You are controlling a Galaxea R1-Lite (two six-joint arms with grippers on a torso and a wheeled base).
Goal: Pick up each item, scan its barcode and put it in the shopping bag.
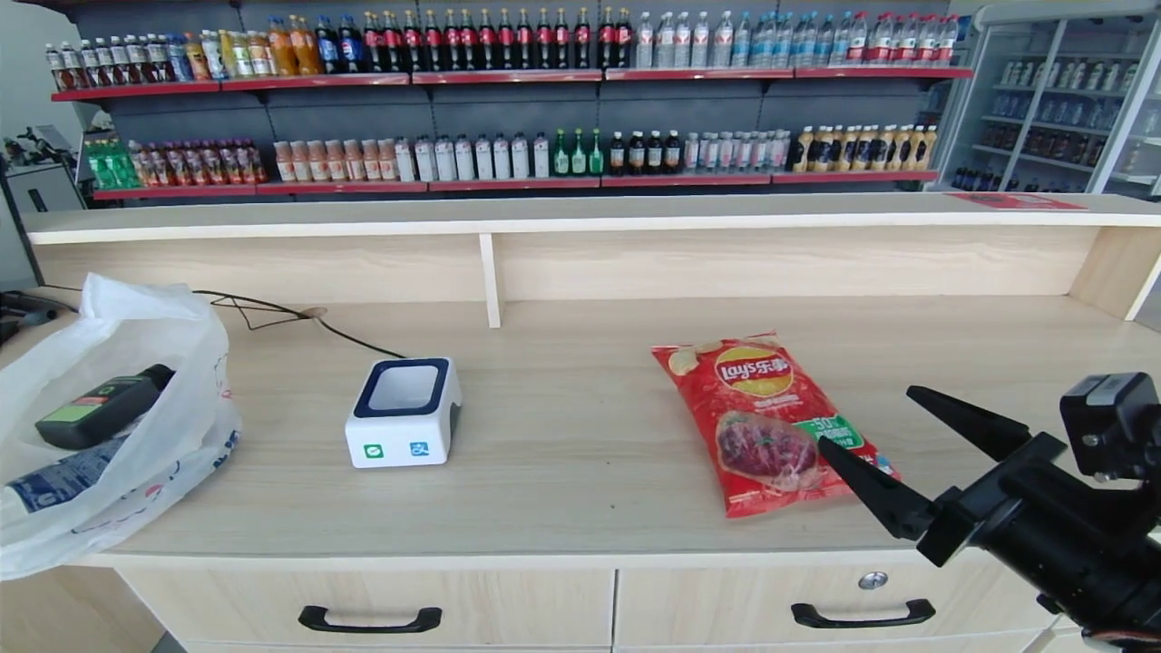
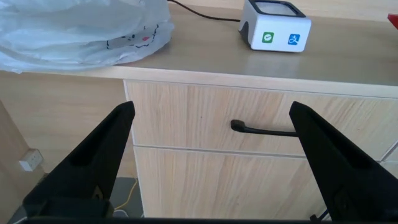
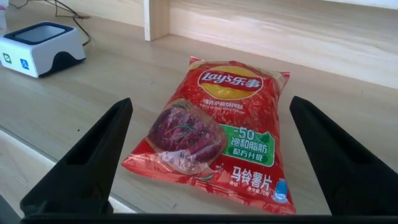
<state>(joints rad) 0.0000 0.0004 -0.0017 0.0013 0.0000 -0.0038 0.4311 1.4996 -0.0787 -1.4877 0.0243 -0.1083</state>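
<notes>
Now: the right gripper (image 1: 866,417) hangs at the front right of the counter (image 1: 580,508), fingers spread wide and empty. In the right wrist view the two fingers flank the chips (image 3: 214,134); I cannot tell whether they are above it or level with it. The left gripper (image 2: 211,106) sits low, before the drawer (image 2: 205,118) fronts under the counter edge, also spread wide and empty. A black handle (image 2: 261,129) shows between its fingers.

Chips: flat on the counter, right of centre, printed face up, underside hidden. The long axis runs front to back, skewed. The near end lies toward the right, close to the front edge; the far end, with the logo, points toward the ledge (image 1: 580,222). In the head view one finger covers part of the near right corner.

Scanner (image 1: 404,413): left of centre, well apart from the chips, window up, icons facing the front edge. Its cable (image 1: 354,340) trails back and left.

Bag (image 1: 195,363): far left of the counter, slumped, cut off by the frame's left side. Inside is a dark bottle (image 1: 100,408) with a green label. Beneath it lies something with a blue label, hard to make out.

Open room: bare wood between scanner and chips, and behind the chips up to the ledge wall. Beyond the ledge are shelves (image 1: 508,82) of bottles.
</notes>
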